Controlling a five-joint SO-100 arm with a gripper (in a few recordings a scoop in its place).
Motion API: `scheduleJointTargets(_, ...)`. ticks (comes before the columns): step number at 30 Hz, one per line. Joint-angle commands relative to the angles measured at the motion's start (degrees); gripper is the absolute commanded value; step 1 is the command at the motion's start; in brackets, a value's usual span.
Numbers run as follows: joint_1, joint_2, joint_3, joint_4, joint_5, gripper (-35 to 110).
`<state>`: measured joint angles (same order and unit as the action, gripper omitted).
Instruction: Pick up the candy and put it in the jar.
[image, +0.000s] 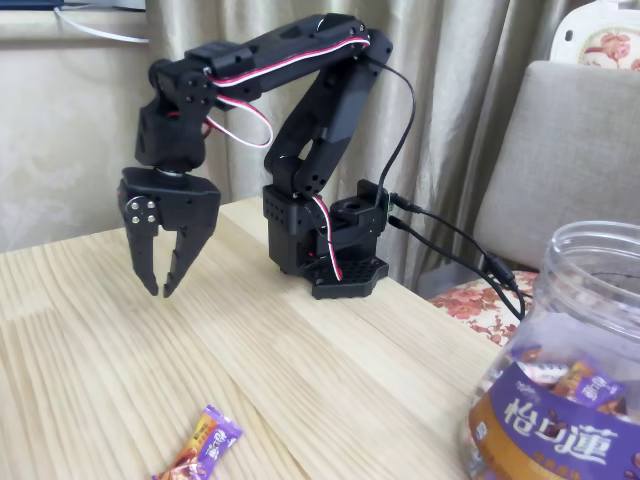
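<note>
Gripper: gripper (160, 290) hangs in the air at the left of the fixed view, fingertips pointing down, well above the table; its two black fingers stand only a narrow way apart, nearly meeting at the tips, and nothing is between them.
Arm: black arm (300, 110) folded in an arch, rising from its base, bending over at the top and dropping to the gripper on the left; red, white and black wires run along its upper link.
Base: black base (335, 250) clamped at the far edge of the table, right of the gripper; black cables (450, 235) leave it toward the right.
Candy: candy (205, 445) lies flat on the table at the near edge, below and a little right of the gripper, well apart from it; purple wrapper with orange-brown print, its lower end cut by the picture's edge.
Jar: jar (570, 380) stands at the near right corner, clear, mouth open upward, purple and gold-brown label with white characters; wrapped sweets show through its wall. It is well right of the candy.
Table: light wooden table (100, 360) with pale grain.
Background: beige curtain (460, 90) behind the arm; padded chair (570, 150) at the far right.
</note>
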<state>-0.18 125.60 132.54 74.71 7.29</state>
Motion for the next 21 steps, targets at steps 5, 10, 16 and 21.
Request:
scheduleJointTargets(5,5.19,14.15,5.36,-0.35,-0.18,5)
scheduleJointTargets(10,4.31,20.74,8.88,0.0,1.32,2)
scheduleJointTargets(16,3.87,18.81,8.35,-1.41,-2.64,0)
scheduleJointTargets(21,0.88,12.22,-0.09,-0.26,-9.14,0)
